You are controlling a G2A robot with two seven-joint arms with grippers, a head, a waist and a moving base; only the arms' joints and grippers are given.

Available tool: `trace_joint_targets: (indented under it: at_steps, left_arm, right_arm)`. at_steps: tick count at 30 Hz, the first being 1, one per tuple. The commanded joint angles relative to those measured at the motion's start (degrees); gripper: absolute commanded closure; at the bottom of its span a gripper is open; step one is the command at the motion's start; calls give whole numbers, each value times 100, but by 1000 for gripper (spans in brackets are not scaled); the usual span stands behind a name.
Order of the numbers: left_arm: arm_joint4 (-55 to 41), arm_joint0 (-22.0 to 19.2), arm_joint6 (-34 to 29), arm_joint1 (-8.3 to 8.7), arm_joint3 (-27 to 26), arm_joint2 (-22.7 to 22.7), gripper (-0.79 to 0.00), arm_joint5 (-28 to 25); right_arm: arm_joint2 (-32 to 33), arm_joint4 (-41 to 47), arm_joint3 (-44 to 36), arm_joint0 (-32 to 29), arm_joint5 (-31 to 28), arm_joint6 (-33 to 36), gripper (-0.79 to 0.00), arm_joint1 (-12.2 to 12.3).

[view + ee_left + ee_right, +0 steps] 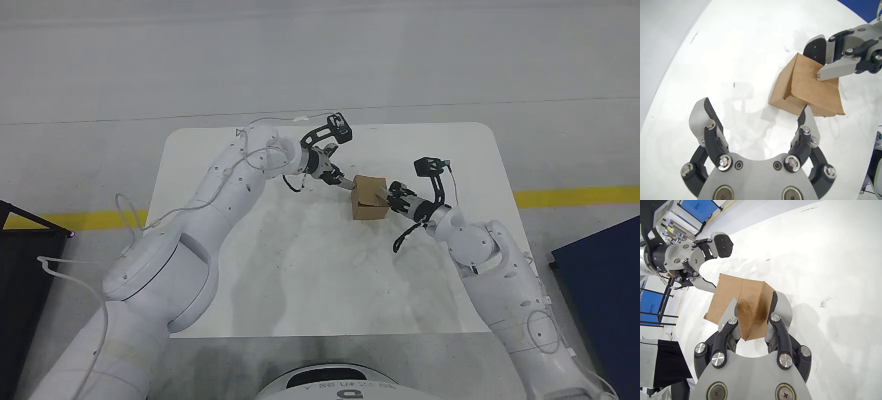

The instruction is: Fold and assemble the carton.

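A small brown carton (368, 196) stands partly folded on the white table (250, 260), a little back of the middle. In the right wrist view my right gripper (754, 303) is part open around the carton (728, 294), with one finger on a flat panel and the other pad against the folded corner. The left wrist view shows the carton (806, 89) with a side seam gaping and a flap tucked in. My left gripper (756, 106) is open just beside it, one fingertip (806, 111) at the carton's lower edge. In the top view the left gripper (343, 182) and right gripper (390, 197) flank the carton.
Small dark marks (824, 302) dot the table top. Wide bare room lies toward the front and the left of the table. Black frames with blue panels (698, 209) stand on the floor beyond the table's edge.
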Motion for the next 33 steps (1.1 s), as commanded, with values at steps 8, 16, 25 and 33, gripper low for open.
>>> trace_joint_targets:
  at_steps: [8,16,25,33]
  left_arm:
    - [49,-38,-11,-40,31,-13,-785,-53]
    - [83,-70,-13,-73,70,-29,-785,-113]
    - [109,-114,-106,-78,189,-72,-785,-108]
    - [123,-77,-155,-90,196,-94,-785,-98]
  right_arm:
    - [-21,102,-64,-13,-42,-54,-360,-1]
    - [-37,191,-122,-28,-37,-49,-345,0]
    - [-117,95,-6,7,-5,-127,-329,-6]
    - [-154,44,-2,24,-42,-173,-314,-5]
